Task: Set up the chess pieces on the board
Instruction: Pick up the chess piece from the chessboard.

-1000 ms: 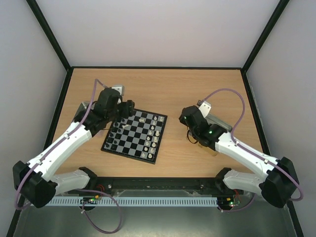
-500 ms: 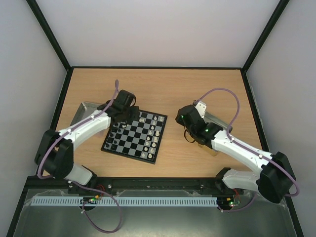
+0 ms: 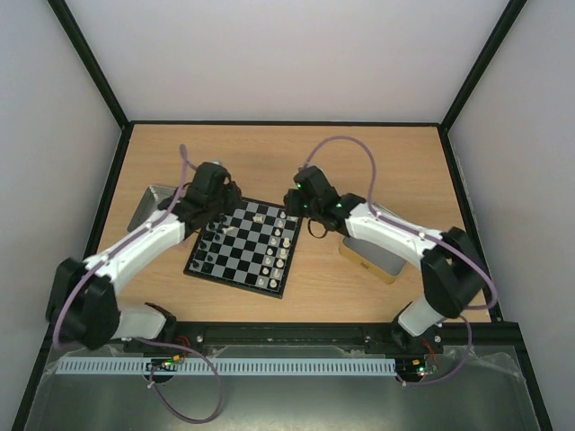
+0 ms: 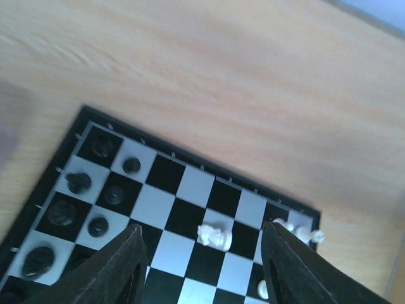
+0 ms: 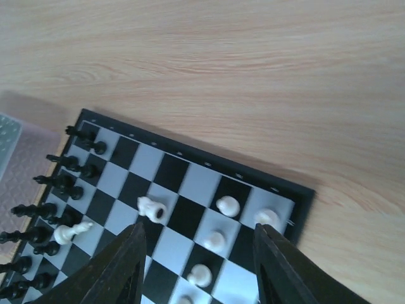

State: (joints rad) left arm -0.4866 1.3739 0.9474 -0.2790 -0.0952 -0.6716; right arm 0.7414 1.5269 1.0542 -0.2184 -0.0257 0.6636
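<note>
The board [image 3: 244, 250] lies at the table's middle left. Black chess pieces [image 3: 208, 244] stand along its left side and cream-white pieces [image 3: 284, 235] along its right side. One white piece [image 4: 215, 235] lies toppled on a far square; it also shows in the right wrist view [image 5: 152, 209]. Another white piece [image 5: 71, 233] lies among the black pieces [image 5: 79, 166]. My left gripper [image 4: 202, 269] is open and empty above the board's far left part. My right gripper [image 5: 199, 269] is open and empty above the board's far right corner, over white pieces [image 5: 215, 239].
A shallow silver tin [image 3: 144, 208] sits left of the board, partly under my left arm. A second tin [image 3: 377, 259] lies right of the board, below my right arm. Black frame rails bound the wooden table [image 3: 287, 153].
My right arm has swung left from above the right tin to the board's far right corner. My left gripper has shifted a little over the board's far left corner.
</note>
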